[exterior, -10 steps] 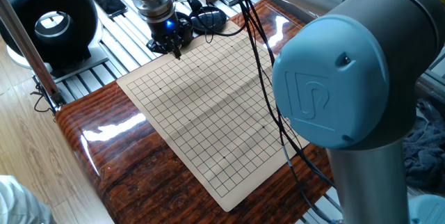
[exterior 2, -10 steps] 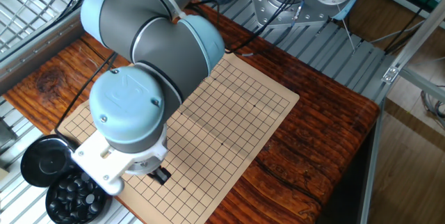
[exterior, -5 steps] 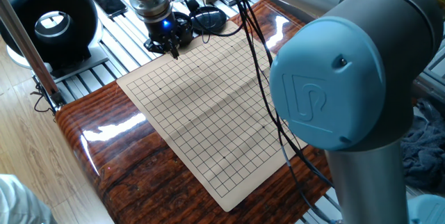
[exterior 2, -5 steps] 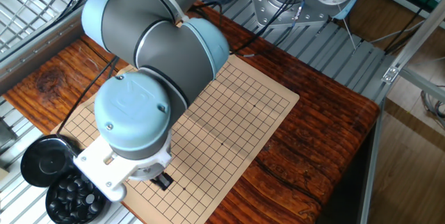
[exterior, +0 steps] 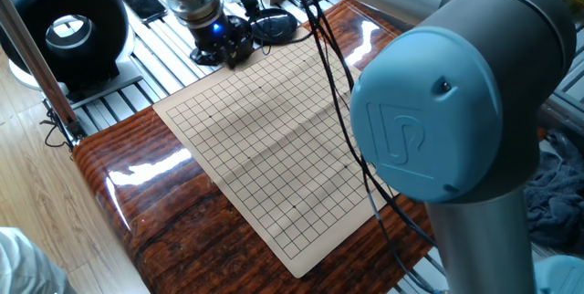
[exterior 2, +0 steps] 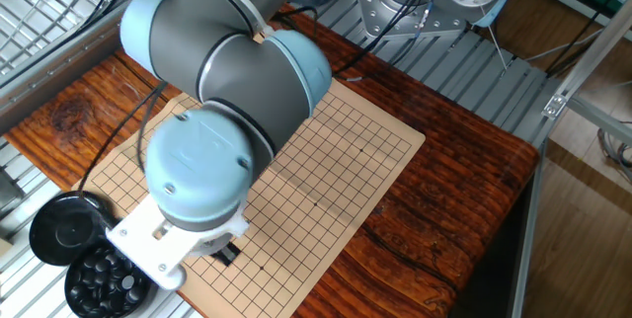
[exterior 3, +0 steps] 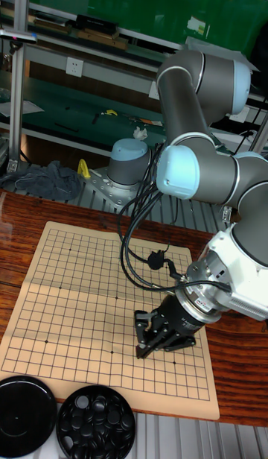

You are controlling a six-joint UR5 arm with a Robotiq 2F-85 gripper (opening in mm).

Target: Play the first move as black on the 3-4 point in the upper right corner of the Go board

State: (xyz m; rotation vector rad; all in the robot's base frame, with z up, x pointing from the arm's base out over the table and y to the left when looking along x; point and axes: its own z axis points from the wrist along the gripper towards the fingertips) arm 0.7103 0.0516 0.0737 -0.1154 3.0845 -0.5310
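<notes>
Now your tool hangs low over the board corner nearest the bowl of stones, probably to place a stone, though I cannot tell its grip.

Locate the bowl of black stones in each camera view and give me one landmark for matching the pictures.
One fixed view: not in it.
The other fixed view: bowl of black stones at the bottom left corner, beside the black lid.
Tall fixed view: bowl at the bottom, just below the board's near edge, right of the lid.
Shared landmark: the Go board.
</notes>
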